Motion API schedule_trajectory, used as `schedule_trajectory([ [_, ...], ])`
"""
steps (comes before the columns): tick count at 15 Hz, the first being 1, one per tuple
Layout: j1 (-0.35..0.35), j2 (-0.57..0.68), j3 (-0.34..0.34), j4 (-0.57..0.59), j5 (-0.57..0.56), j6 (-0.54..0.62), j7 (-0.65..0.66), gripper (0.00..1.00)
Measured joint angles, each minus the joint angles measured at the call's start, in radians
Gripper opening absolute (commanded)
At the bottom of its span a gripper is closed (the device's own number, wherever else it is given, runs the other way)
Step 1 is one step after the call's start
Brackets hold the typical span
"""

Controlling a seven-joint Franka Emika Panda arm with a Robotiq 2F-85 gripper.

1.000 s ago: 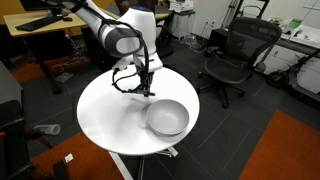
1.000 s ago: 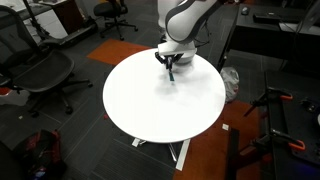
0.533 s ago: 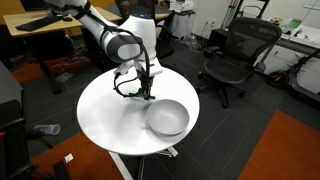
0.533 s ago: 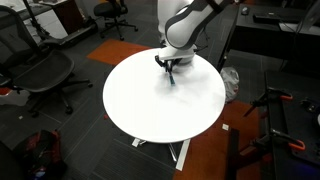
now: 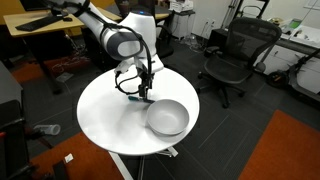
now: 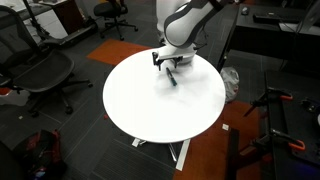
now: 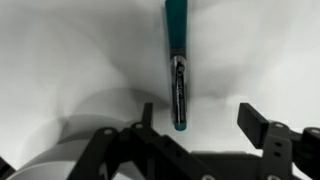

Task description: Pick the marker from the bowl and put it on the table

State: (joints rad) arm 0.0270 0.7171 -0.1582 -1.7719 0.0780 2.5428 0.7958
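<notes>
Gripper (image 7: 197,112) has let go — marker (image 7: 177,70) lies free.

The floor (image 5: 40,100) around me is dark grey. In an exterior view, a big orange carpet patch (image 5: 290,150) lies in one corner, and a black office chair (image 5: 235,55) stands close to it. Far back there is a light wood desk (image 5: 40,25). In an exterior view I see another black chair (image 6: 40,68), a far chair (image 6: 110,12) and more orange carpet (image 6: 208,160). The light is soft and even.
</notes>
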Motion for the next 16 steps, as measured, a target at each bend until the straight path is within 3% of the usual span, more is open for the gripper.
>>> schedule_trajectory([
  [6,0.019,-0.088,-0.006,-0.032,-0.008,-0.011,-0.008,1.0],
  [16,0.021,-0.273,-0.02,-0.101,-0.068,-0.177,-0.033,1.0],
])
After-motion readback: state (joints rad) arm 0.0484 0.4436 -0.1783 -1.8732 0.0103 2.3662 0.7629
